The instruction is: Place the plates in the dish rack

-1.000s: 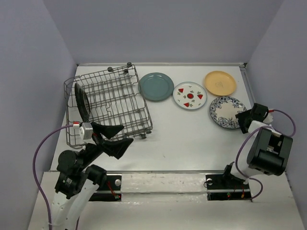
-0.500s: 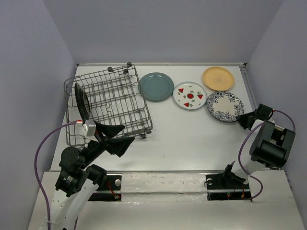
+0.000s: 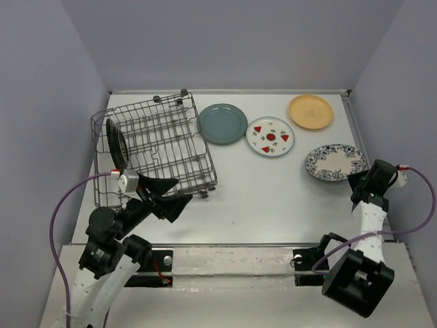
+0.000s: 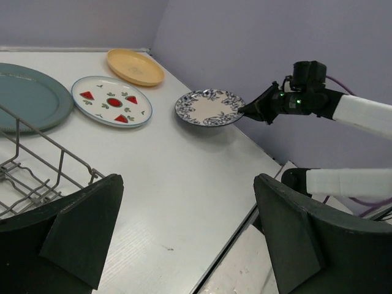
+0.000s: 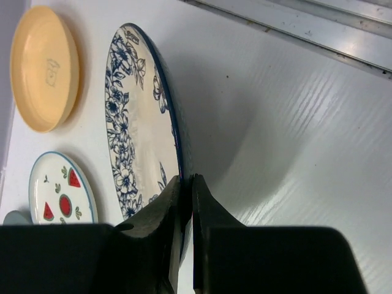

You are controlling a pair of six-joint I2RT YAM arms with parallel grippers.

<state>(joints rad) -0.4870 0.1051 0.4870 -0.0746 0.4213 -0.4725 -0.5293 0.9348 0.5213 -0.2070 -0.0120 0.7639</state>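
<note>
Versus half a second ago, we see the right gripper (image 3: 355,179) has dragged the floral plate (image 3: 334,161) rightward and nearer, away from the watermelon plate (image 3: 270,136). The right arm's bulk has swung down beside its base. Fingers are pinched tight on the plate's rim (image 5: 184,184); the plate sits tilted, casting a shadow on the table (image 3: 259,198). The left gripper (image 3: 174,193) has barely moved and is spread wide, holding nothing, at the dish rack's (image 3: 157,147) near corner. The black-rimmed plate (image 3: 116,143) stands in the rack's left end. The teal plate (image 3: 222,123) and yellow plate (image 3: 311,111) lie flat. White table, metal rail (image 3: 232,260) along the near edge, lavender walls (image 3: 225,41) on three sides.
</note>
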